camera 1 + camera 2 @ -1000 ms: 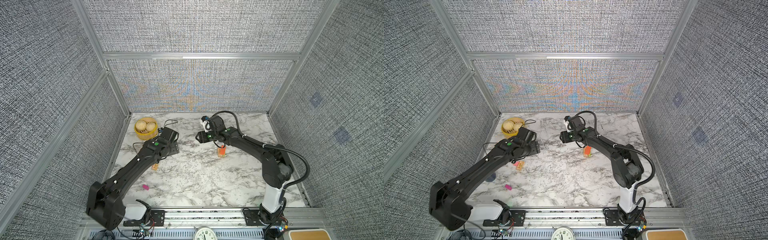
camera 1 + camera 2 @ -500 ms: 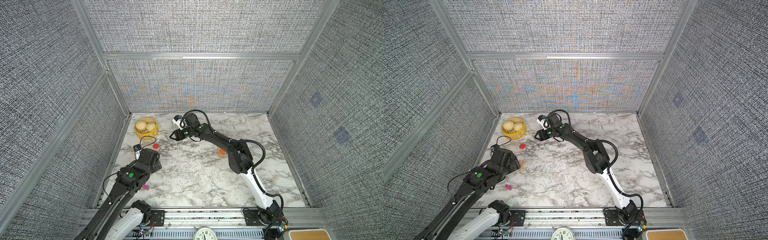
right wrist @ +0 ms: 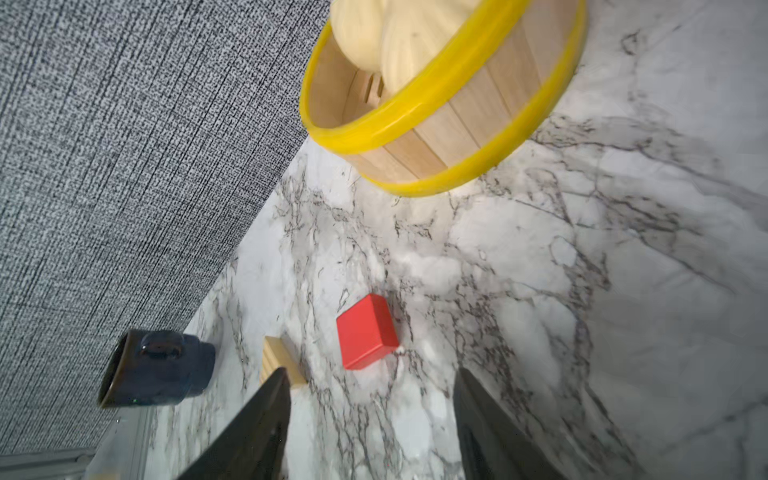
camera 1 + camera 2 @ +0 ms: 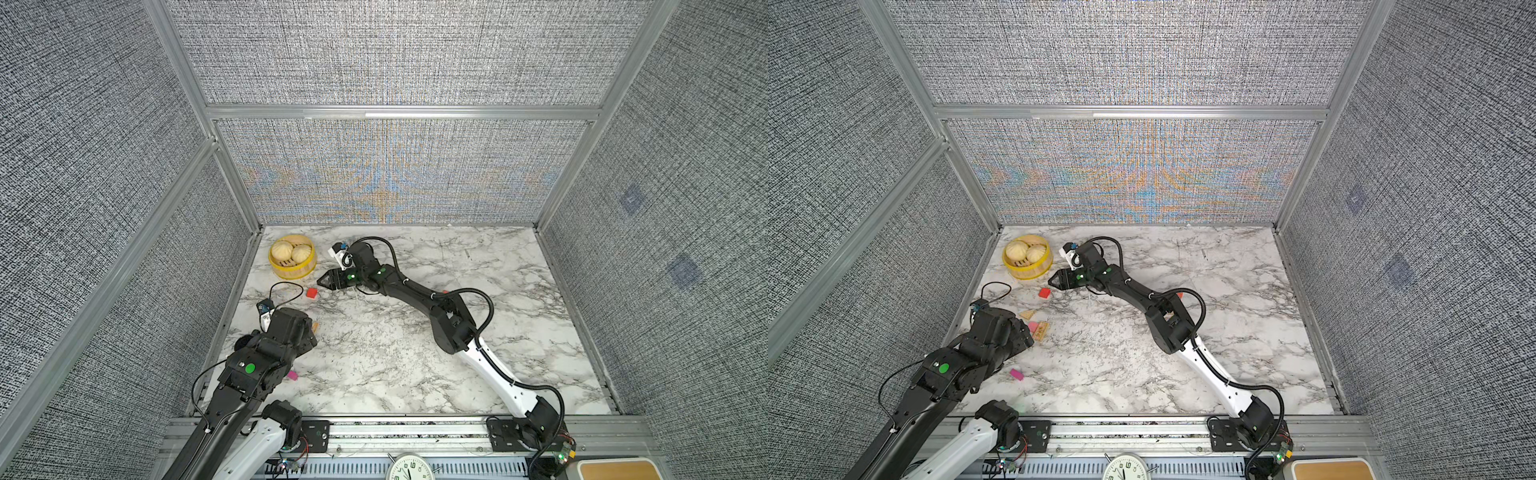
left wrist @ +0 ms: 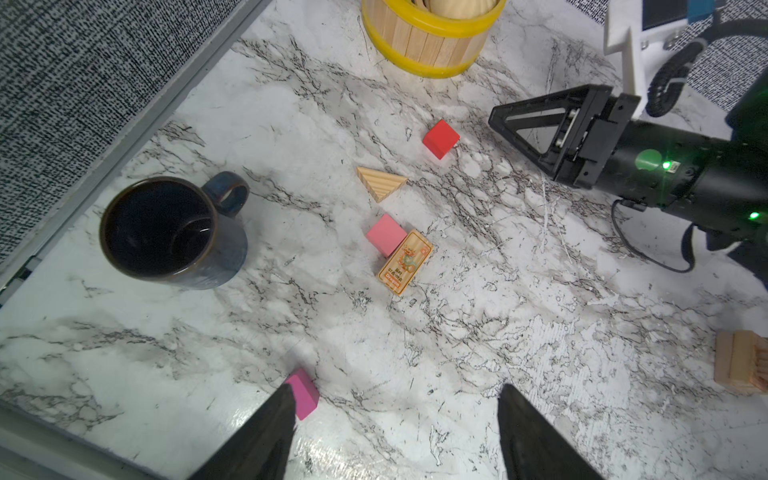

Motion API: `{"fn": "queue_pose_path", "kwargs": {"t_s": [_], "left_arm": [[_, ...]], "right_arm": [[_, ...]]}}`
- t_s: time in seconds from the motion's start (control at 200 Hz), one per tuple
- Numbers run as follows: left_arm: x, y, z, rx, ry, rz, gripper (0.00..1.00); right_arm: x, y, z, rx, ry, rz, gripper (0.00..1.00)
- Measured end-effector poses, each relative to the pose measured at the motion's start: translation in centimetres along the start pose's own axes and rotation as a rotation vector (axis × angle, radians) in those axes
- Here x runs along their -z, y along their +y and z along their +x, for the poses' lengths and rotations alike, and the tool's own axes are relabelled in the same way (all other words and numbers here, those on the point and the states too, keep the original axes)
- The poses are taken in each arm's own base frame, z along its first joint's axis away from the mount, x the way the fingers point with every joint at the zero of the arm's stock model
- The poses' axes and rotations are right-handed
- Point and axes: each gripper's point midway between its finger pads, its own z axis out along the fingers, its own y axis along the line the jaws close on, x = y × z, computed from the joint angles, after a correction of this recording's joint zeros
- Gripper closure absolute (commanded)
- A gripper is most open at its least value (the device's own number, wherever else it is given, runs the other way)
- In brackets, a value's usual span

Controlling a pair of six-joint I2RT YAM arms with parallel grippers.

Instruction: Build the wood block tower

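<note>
- Marble-veined counter (image 4: 415,353), boxed in by grey fabric walls. The loose wood blocks lie toward its left side, near a yellow bamboo steamer (image 4: 292,270) and a dark mug (image 5: 166,230).
- The right tool (image 3: 370,374) hangs with its jaws spread and empty. The red cube (image 3: 365,331) sits just ahead of the gap, untouched.
- The left tool (image 5: 395,390) gapes too and holds nothing. A magenta block (image 5: 303,392) sits just beside one finger, though I cannot tell whether they touch.
- Beyond lie a tan triangle (image 5: 381,183) and a pink cube (image 5: 386,235), which touches a printed tan bar (image 5: 405,262).
- The tower (image 5: 742,368) shows only its tan base at the edge of the left wrist view. In both top views the right arm hides nearly all of it.
- My worry is that the right arm reaches across above the tower, so a careless swing back could topple it.
- A low, slanted approach might also shove the red cube toward the triangle instead of trapping it, and the left finger could nudge the magenta block away.
</note>
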Motion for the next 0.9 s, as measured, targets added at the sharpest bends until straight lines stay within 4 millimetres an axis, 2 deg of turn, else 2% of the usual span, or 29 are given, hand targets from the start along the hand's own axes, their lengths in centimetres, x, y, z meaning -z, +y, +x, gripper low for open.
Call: {"fn": "queue_pose_path", "kwargs": {"t_s": [0.085,0.225,0.345,0.445,0.72,0.9], "left_arm": [[0.1,-0.1,0.0,0.001,0.001,0.007,0.23],[0.2,-0.2,0.0,0.002,0.004,0.017,0.23],[0.8,-0.7,-0.5,-0.002,-0.003,0.036,0.23],[1.2,-1.0,-1.0,-0.008,-0.011,0.047,0.23],[1.6,-1.0,-1.0,-0.016,-0.005,0.051,0.23],[2.4,-0.9,-1.4,-0.011,-0.019,0.062,0.23]], "right_arm": [[-0.5,-0.2,0.1,-0.031,-0.019,0.021,0.36],[-1.9,1.5,0.2,-0.032,-0.058,0.007,0.36],[-3.1,2.2,1.3,-0.035,-0.061,0.006,0.36],[-3.5,1.7,1.7,-0.052,-0.066,0.033,0.36],[-3.9,0.5,1.0,-0.073,-0.127,0.064,0.36],[-4.5,1.4,0.8,-0.053,-0.160,0.040,0.37]]}}
